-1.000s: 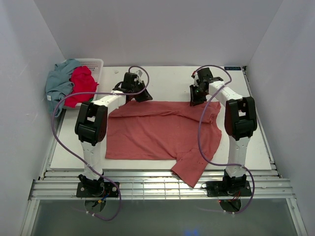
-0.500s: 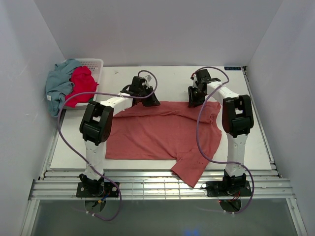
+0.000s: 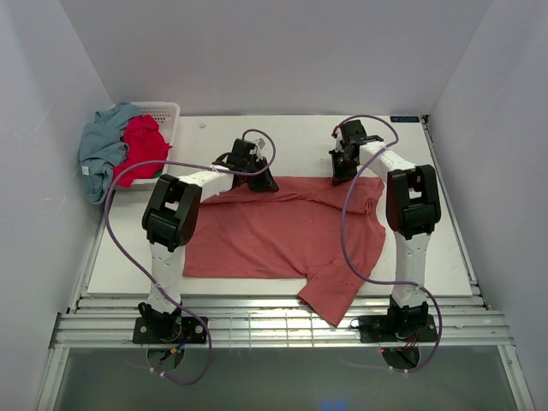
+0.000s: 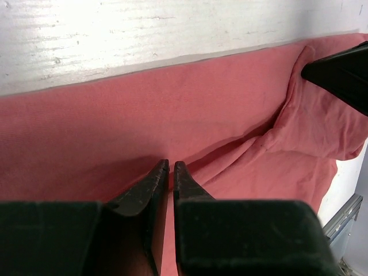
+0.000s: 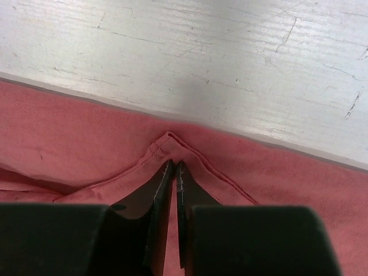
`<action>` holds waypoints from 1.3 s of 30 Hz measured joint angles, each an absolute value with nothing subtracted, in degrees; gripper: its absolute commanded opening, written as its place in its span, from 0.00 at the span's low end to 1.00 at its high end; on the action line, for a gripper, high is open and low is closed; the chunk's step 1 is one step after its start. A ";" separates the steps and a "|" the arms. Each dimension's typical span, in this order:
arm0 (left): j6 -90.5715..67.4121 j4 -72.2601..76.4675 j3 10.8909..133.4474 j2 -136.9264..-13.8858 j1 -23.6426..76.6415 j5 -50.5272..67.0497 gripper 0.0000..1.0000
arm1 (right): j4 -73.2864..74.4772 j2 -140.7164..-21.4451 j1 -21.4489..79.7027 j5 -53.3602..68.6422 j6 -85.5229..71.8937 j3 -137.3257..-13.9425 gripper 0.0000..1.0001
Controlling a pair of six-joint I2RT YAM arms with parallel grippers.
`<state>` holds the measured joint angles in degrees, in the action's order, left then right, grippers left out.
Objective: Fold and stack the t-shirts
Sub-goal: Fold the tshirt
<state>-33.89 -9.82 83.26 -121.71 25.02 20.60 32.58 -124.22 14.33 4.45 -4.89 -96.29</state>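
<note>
**Colours across the desk**

Plain dusty salmon-red t-shirt on scuffed white desk. Bright crimson t-shirt and grey-blue t-shirt over white lattice basket. Black left claw, black right claw. White-and-black arms, purple cables, pale grey walls.

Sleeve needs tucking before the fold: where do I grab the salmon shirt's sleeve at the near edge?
Pinch the sleeve at its hem end, from the near side: it overhangs the table edge, so a finger can probably slip under; the rest of the salmon-red t-shirt rests on it.
</note>
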 measured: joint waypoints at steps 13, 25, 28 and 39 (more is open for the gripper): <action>-33.89 -9.54 82.96 -122.50 25.04 20.60 0.18 | 32.84 -113.54 16.32 2.66 -5.28 -85.60 0.11; -33.93 -8.80 83.29 -124.11 24.97 21.52 0.18 | 36.07 -106.61 21.87 1.19 -7.90 -75.53 0.11; -33.91 -8.80 83.35 -124.20 24.97 21.65 0.18 | 37.21 -105.75 22.90 0.93 -8.95 -72.90 0.11; -33.69 -9.10 83.88 -124.44 24.97 21.74 0.17 | 40.77 -99.46 25.47 -1.34 -11.16 -70.26 0.25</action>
